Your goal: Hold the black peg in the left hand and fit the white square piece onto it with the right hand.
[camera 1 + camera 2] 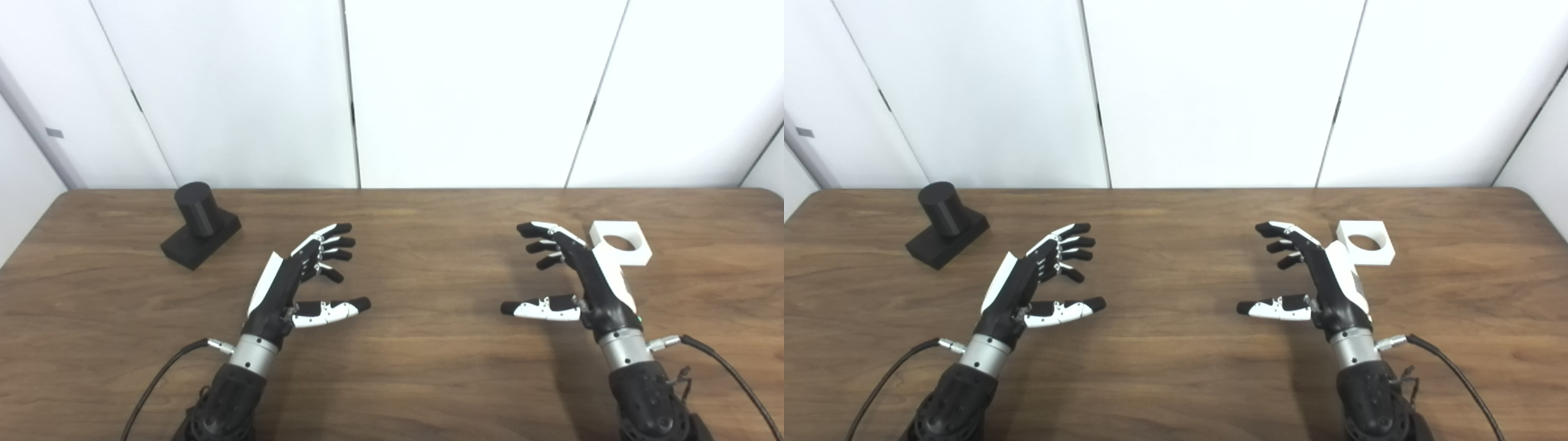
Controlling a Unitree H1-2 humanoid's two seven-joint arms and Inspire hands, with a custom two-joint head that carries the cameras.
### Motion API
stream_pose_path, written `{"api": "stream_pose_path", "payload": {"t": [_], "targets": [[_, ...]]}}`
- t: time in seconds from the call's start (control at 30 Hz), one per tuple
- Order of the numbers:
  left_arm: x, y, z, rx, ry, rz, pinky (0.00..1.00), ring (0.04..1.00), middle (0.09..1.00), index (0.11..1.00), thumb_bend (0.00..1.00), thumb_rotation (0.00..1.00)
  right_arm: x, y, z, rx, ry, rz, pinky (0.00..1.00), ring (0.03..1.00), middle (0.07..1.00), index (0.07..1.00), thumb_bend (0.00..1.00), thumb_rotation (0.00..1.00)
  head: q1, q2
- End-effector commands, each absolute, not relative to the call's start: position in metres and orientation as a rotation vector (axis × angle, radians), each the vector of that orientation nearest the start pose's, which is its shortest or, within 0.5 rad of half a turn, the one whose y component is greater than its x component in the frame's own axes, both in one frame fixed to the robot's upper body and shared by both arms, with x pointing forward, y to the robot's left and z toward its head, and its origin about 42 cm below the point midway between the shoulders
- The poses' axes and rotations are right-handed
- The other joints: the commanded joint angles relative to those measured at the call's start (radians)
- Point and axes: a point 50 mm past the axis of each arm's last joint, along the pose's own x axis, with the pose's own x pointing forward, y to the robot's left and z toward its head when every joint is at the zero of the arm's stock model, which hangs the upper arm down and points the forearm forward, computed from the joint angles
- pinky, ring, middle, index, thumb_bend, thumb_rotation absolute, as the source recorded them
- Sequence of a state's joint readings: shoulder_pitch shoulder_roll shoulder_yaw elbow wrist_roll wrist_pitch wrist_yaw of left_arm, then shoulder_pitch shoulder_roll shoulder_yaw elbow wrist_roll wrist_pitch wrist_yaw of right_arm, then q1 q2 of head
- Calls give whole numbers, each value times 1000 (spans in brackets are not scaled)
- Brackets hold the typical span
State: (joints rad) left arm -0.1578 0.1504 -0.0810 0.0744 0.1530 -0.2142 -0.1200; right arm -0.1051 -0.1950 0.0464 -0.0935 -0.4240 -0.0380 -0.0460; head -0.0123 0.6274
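Both hands, left hand (288, 288) and right hand (588, 278), spread empty above woodgrain table (429, 367).

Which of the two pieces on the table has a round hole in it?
The white square piece, far right beside the right robot hand. The black peg at far left is a solid cylinder on a block.

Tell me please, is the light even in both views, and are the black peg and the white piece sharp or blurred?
Left eye view: even, soft light, faint shadows under each hand; black peg slightly soft, its surface detail lost in darkness. Right eye view: same light, no glare on the table; white square piece nearly blends with the right hand.
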Motion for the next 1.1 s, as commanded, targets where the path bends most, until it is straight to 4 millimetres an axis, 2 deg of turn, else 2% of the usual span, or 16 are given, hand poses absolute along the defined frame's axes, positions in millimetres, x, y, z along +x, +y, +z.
{"api": "stream_pose_path", "payload": {"t": [0.0,0.27,0.37,0.63,0.83,1.07], "targets": [[341,216,154,333,-372,-252,569,743,790,838,809,57,321,-249,175,-609,-344,-19,568,697,763,743,615,0,-1,0],[340,216,154,330,-371,-252,567,734,785,826,805,41,321,-249,176,-613,-346,-18,561,693,762,743,621,0,-1,-1],[341,215,154,329,-371,-257,581,741,788,825,803,37,321,-249,175,-615,-344,-19,563,695,762,741,620,0,27,-9],[340,203,147,327,-359,-276,595,756,795,831,784,50,319,-263,173,-608,-340,-14,572,703,766,739,623,0,195,-51],[339,190,142,332,-336,-271,606,754,792,817,802,106,317,-271,172,-591,-336,-26,556,694,758,728,634,0,288,-84],[342,179,137,354,-337,-274,635,759,800,806,795,120,315,-275,176,-591,-300,-33,583,711,767,730,634,0,370,-112]]}}
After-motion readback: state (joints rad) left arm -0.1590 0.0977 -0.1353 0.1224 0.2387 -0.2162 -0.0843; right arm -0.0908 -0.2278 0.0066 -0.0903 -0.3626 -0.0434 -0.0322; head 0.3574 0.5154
